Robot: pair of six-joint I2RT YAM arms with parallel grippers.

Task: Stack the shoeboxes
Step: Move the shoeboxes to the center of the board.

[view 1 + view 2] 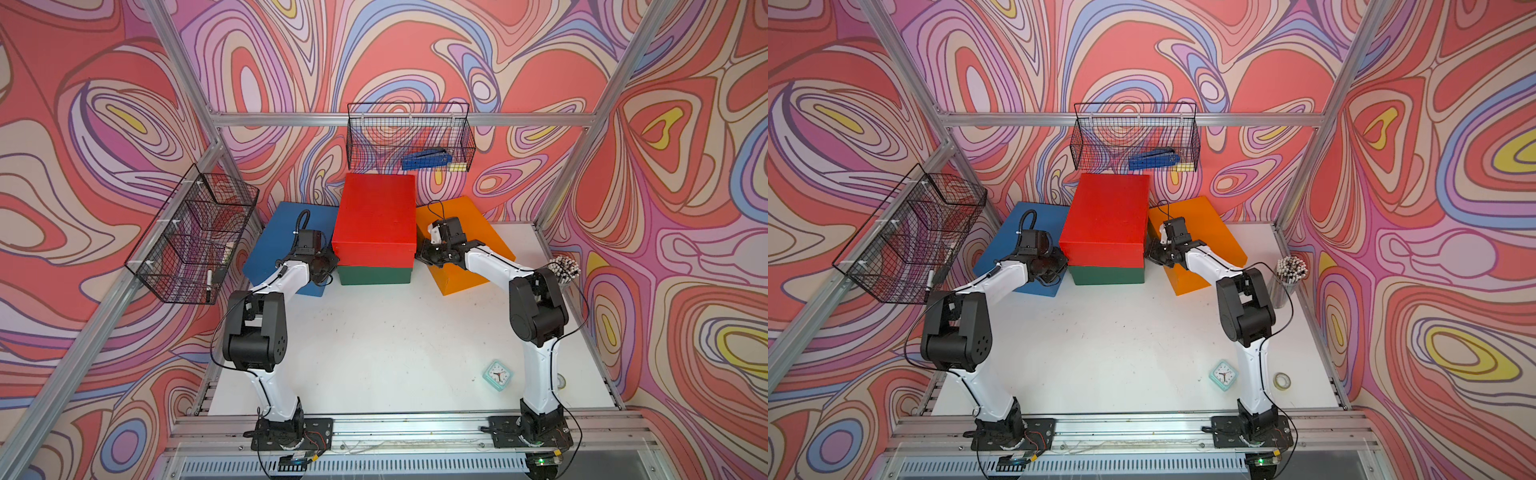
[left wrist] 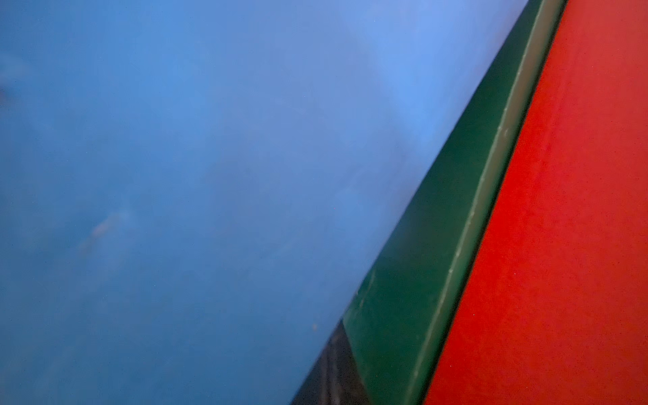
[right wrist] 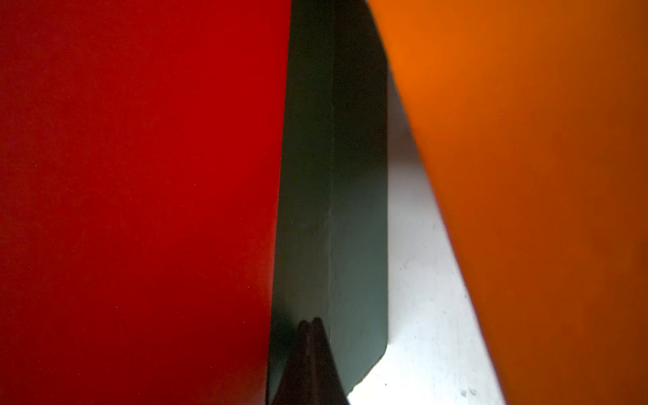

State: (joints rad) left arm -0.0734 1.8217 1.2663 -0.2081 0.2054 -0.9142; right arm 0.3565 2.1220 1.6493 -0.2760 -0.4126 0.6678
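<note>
The red shoebox [image 1: 376,216] lies on the dark green shoebox [image 1: 374,275] at the back middle of the table. The blue shoebox [image 1: 278,245] sits to its left and the orange shoebox [image 1: 478,232] to its right, both angled. My left gripper [image 1: 332,262] is shut at the stack's left side, over the blue shoebox [image 2: 175,175]. My right gripper [image 3: 312,324] is shut, its tips against the green shoebox [image 3: 333,175], between the red shoebox [image 3: 140,175] and the orange shoebox [image 3: 526,175]. Neither gripper holds anything.
A wire basket [image 1: 409,137] with a blue stapler [image 1: 428,160] hangs on the back wall, and another basket [image 1: 191,232] hangs on the left wall. A mint clock [image 1: 497,374], a tape roll [image 1: 1282,380] and a cup of pencils [image 1: 563,268] stand on the white table [image 1: 374,353].
</note>
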